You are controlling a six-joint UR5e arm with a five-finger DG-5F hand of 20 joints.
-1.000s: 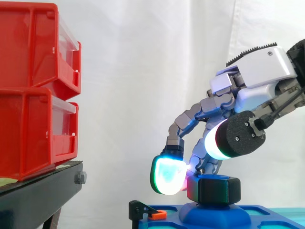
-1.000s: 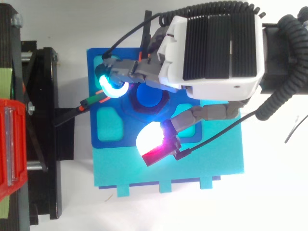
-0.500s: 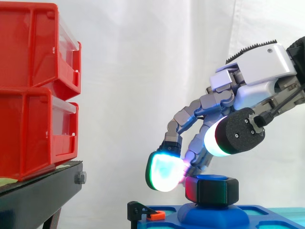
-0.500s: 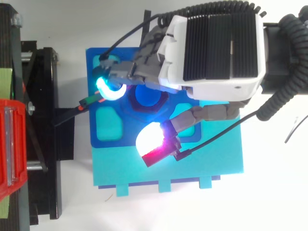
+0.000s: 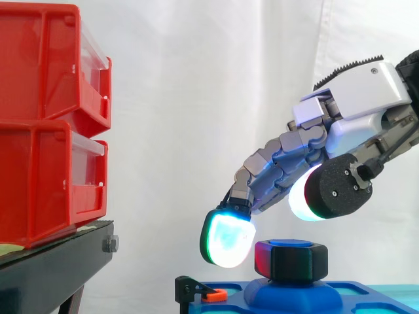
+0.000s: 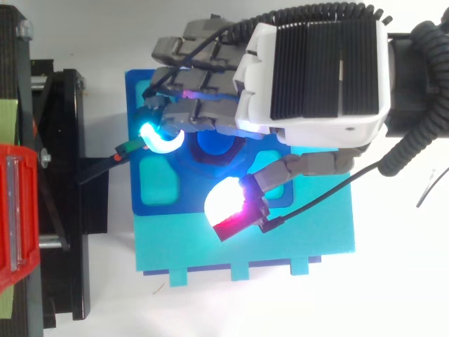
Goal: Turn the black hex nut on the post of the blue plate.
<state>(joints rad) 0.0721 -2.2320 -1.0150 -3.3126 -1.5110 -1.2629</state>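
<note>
Now robot hand [image 5: 357,108] spread, just above black hex nut [image 5: 298,260], previously around it.

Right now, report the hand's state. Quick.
Hand: open, fingers relaxed, holding nothing, not closed round the black hex nut.
</note>
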